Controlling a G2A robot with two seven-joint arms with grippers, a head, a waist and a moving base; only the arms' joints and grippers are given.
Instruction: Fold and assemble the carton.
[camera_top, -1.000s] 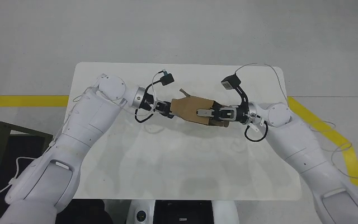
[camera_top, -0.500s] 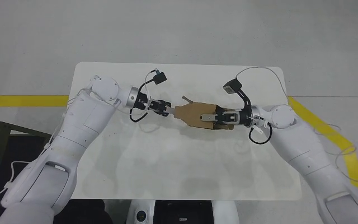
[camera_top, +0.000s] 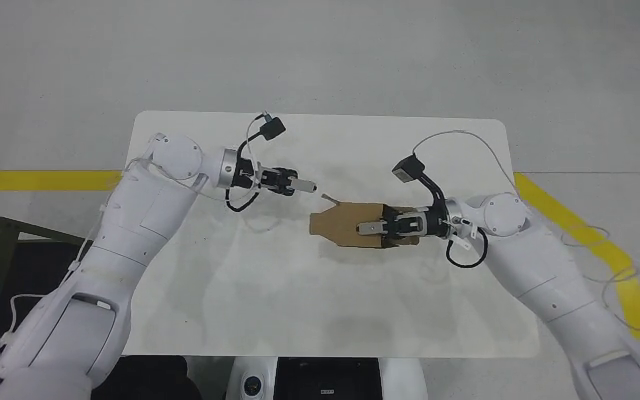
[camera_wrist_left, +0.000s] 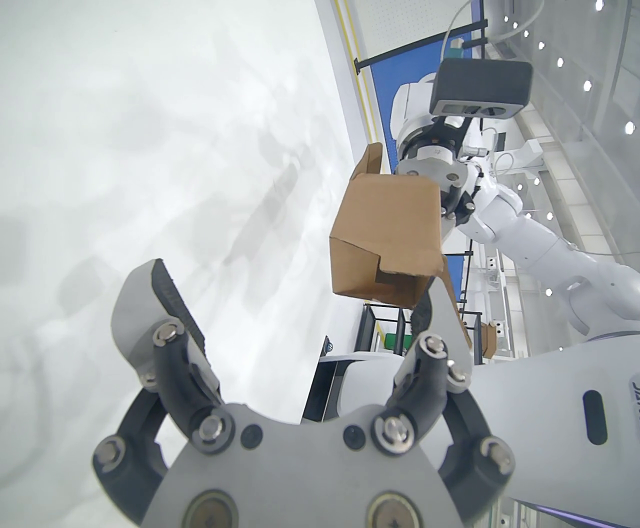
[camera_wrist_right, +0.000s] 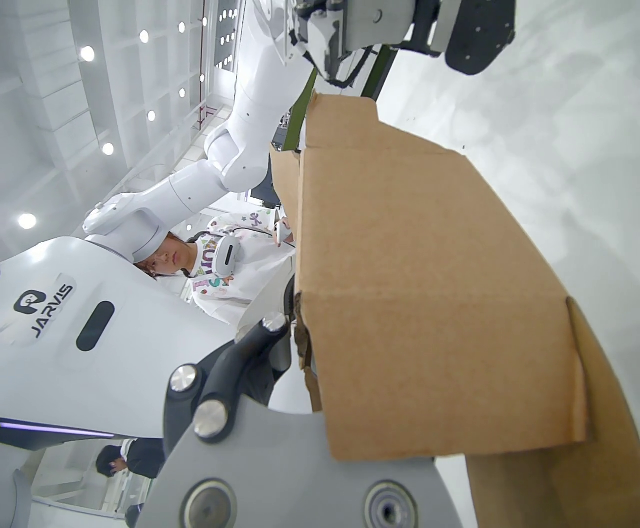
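A white desk (camera_top: 330, 310) with rounded corners stands on a pale grey floor (camera_top: 320, 50), with yellow floor tape (camera_top: 60, 180) running off at 9 o'clock. A brown carton (camera_top: 340, 222) shows just toward 3 o'clock of centre; it is held up above the desk.

Bright, even overhead light on my feed. Round ceiling lamps (camera_wrist_right: 87, 53) blow out to white spots in both wrist views. White table (camera_top: 330, 300) has a soft sheen; carton (camera_wrist_left: 385, 225) evenly lit, open end dark inside. Wrist views bow lines at edges.
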